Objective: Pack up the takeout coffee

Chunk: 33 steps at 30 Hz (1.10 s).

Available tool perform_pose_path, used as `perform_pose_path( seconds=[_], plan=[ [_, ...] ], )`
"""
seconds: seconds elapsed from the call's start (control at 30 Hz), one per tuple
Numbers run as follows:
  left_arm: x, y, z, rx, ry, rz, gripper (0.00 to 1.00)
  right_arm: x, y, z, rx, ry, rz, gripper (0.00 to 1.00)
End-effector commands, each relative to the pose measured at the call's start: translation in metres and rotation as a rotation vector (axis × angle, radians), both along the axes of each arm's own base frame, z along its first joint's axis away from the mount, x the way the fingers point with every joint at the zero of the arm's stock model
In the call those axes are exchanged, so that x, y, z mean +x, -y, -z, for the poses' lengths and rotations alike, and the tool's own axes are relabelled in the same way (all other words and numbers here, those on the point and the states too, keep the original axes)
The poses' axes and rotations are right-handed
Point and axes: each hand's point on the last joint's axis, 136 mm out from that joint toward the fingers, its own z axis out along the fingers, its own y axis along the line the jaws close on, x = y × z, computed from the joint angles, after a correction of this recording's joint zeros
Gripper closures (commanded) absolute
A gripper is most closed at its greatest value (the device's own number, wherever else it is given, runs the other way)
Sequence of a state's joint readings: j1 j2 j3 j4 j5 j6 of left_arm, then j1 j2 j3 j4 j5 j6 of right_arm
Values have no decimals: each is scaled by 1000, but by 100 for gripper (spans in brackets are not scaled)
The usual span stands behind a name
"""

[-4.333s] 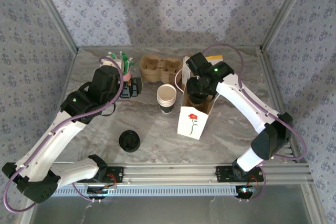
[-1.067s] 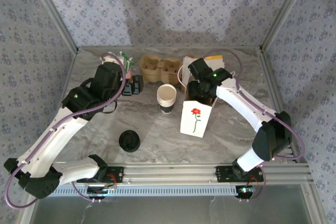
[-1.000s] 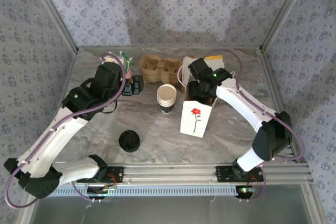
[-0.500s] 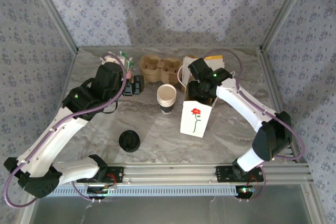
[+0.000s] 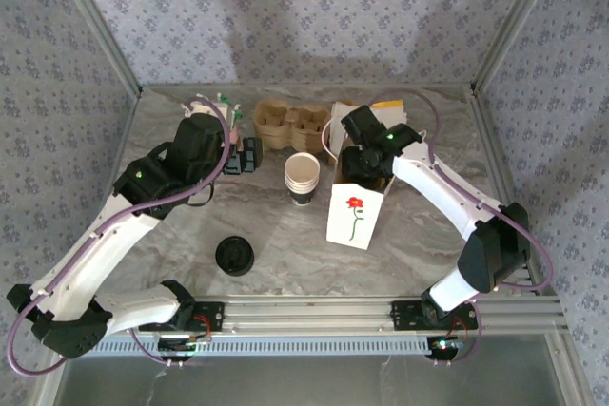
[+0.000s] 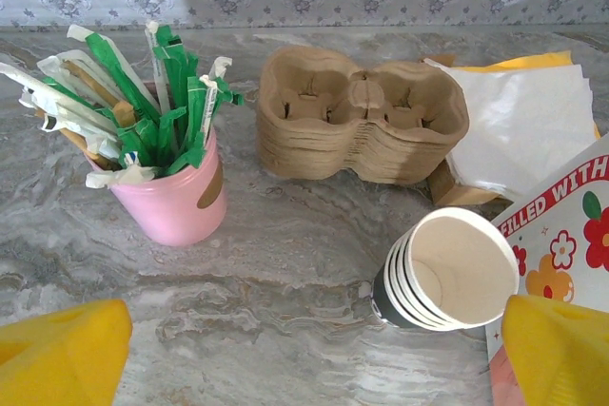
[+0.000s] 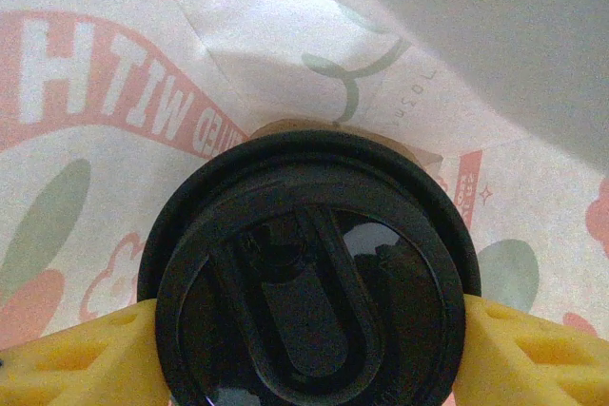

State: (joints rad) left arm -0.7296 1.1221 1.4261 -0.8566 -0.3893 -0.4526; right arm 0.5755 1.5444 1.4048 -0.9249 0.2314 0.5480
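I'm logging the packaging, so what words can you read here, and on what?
"FILLED WITH": on the paper bag, white capitals on a red band.
"WITH": mirrored, on the bag wall behind the coffee cup.
Small print beside it: too blurred to read.

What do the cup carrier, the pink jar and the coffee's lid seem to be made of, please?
The cup carrier: moulded paper pulp, probably; matte tan, fibrous, soft rounded edges.
The pink jar: smooth with a soft sheen, glazed ceramic or plastic, I cannot tell which.
The takeout coffee: its lid looks like glossy black plastic, with sharp highlights and moulded ridges.
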Motion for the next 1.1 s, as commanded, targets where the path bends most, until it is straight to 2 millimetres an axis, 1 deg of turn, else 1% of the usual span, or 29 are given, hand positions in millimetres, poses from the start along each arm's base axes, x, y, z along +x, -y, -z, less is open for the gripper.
perform_pose_path(
  seconds=[0.0, 1.07],
  plan=[
    [1, -1, -15, 2, 34, 1, 0, -10, 10, 2, -22, -32, -2, 31],
    [1, 4, -18, 5, 40, 11, 0, -10, 12, 0, -19, -27, 1, 31]
  ],
)
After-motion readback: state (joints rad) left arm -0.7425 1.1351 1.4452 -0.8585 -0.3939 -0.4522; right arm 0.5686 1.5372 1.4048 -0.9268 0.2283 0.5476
